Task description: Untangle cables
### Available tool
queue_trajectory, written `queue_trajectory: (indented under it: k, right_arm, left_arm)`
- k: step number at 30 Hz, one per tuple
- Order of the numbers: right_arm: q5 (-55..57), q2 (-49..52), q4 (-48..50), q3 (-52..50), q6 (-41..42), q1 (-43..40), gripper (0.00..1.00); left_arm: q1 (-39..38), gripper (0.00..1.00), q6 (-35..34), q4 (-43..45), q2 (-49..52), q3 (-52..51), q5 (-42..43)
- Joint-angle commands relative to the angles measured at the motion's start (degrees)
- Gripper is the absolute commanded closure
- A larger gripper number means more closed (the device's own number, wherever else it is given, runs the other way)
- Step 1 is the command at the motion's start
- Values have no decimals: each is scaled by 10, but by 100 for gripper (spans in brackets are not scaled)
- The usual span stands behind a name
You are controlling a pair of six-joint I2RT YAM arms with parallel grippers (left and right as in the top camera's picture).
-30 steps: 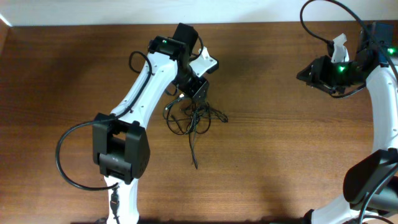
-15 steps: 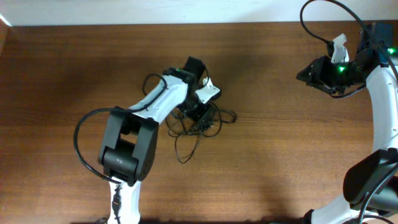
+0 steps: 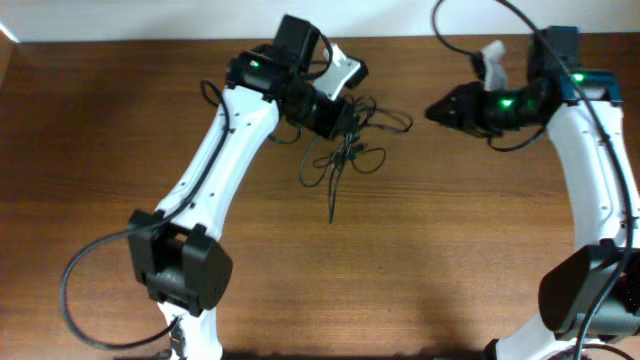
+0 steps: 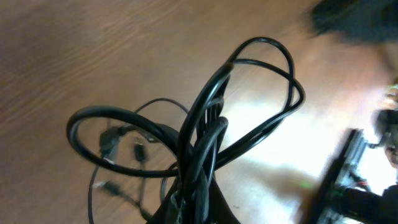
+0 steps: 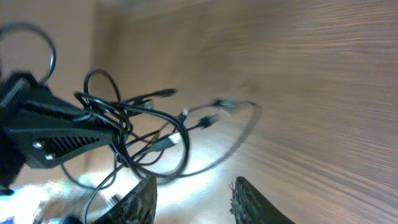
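Observation:
The cables are a knot of thin black cords with small plugs, gathered near the back middle of the table. My left gripper is shut on the top of the bundle, and loops and one tail hang from it. In the left wrist view several strands of the cables run up out of the closed left gripper. My right gripper stands open just right of the bundle, not touching it. In the right wrist view the cables hang ahead of the open right gripper, with the left gripper clamped on them.
The wooden table runs to a white wall along the back edge. Thick black robot cables loop beside the left arm's base, and another arcs above the right arm.
My left gripper has shut on the bundle and carried it up, back and to the right. My right arm has swung left toward the cables, still open.

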Motion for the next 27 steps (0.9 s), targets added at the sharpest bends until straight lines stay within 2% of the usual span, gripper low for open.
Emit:
queue_trajectory:
  k: [1, 5, 12, 14, 15, 16, 21, 25, 27]
  right_arm:
    - [-69, -16, 20, 38, -4, 38, 60]
    - [-53, -16, 20, 81, 24, 64, 60]
    - [120, -14, -49, 80, 60, 116, 60]
    - [181, -9, -68, 80, 77, 128, 92]
    - [202, -9, -79, 80, 83, 127, 96]
    - [230, -12, -89, 81, 83, 116, 96]
    - [236, -64, -117, 82, 56, 41, 96]
    - [238, -129, -146, 82, 37, -31, 96]
    - [222, -148, -148, 82, 35, -61, 96]
  left_arm:
    - [16, 100, 14, -19, -15, 31, 129]
    - [42, 100, 14, -2, -15, 31, 258]
    - [52, 100, -73, 101, -15, 31, 257]
    - [55, 100, -81, 129, -15, 31, 245]
    - [59, 100, -82, 136, -15, 31, 221]
    - [75, 100, -86, 136, -15, 31, 153]
    - [118, 100, -96, 136, -15, 31, -63]
    - [121, 100, -96, 134, -15, 31, -181]
    - [120, 100, -96, 131, -15, 31, -180]
